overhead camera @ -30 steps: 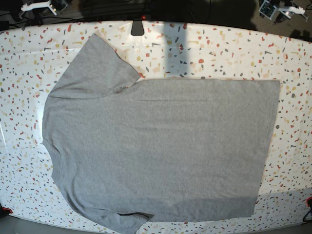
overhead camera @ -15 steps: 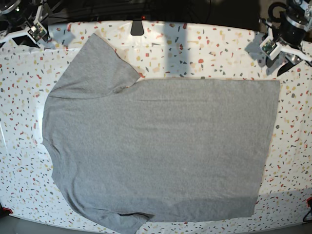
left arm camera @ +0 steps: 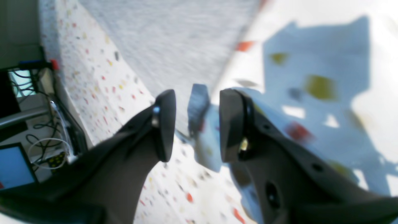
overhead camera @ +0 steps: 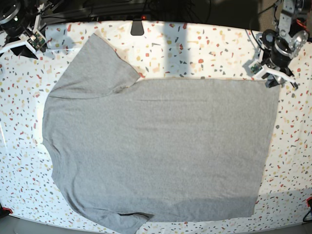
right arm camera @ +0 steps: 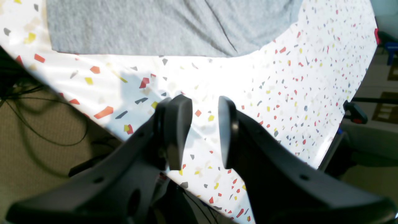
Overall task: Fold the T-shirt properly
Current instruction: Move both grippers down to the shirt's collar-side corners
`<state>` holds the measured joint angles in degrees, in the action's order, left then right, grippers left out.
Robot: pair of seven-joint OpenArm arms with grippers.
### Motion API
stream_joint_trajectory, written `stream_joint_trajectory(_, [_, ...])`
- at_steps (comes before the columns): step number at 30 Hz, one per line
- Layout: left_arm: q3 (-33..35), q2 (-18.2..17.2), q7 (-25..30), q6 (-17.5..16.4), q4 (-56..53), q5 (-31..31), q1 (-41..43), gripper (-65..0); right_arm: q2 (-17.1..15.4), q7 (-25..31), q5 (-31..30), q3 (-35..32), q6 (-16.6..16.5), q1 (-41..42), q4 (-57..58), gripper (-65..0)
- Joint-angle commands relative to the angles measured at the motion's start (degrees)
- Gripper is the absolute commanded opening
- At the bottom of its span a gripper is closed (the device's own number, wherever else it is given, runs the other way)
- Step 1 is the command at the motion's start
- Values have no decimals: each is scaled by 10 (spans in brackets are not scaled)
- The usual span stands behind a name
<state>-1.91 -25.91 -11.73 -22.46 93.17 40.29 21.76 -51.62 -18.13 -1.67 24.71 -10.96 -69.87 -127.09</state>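
Observation:
The heather-grey T-shirt (overhead camera: 156, 146) lies spread flat on the speckled table (overhead camera: 219, 44), plain side up, with its sleeves toward the left and its hem toward the right. No lettering shows. My left gripper (overhead camera: 272, 77) is open and empty just above the shirt's far right hem corner. In the left wrist view its fingers (left arm camera: 196, 124) stand apart over the table, right by the shirt's edge (left arm camera: 186, 37). My right gripper (overhead camera: 22, 48) is open and empty at the table's far left corner, left of the upper sleeve. In the right wrist view (right arm camera: 203, 130) the sleeve (right arm camera: 155, 25) lies ahead of it.
A small black object (overhead camera: 137, 27) sits at the table's back edge. Cables and a screen (left arm camera: 15, 168) stand beyond the table's edge on the left arm's side. A red clamp (overhead camera: 308, 201) is at the front right edge.
The left arm has come down from the far right corner to the shirt's far hem corner. The right arm has shifted slightly at the far left corner. The shirt has not moved.

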Motion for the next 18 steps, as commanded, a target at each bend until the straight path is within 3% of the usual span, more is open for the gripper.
stream_joint_trajectory(1, [2,-10,-3,3,-10,2,-9,-420,-4,5,2,4,7,-4,-8,-459])
stream_joint_trajectory(8, [27,-41,-7,1,-91,2,-46,-427,-3,2,2,4,9,-4,-8,-459])
stream_joint_trajectory(13, [36,-50,-7,-25,-96,2,-46,-554,-3,3,26,4,9,-4,-8,-459])
stream_joint_trajectory(18, [36,-44,-7,-25,-96,2,-46,-567,-3,3,45,4,9,-4,-8,-459])
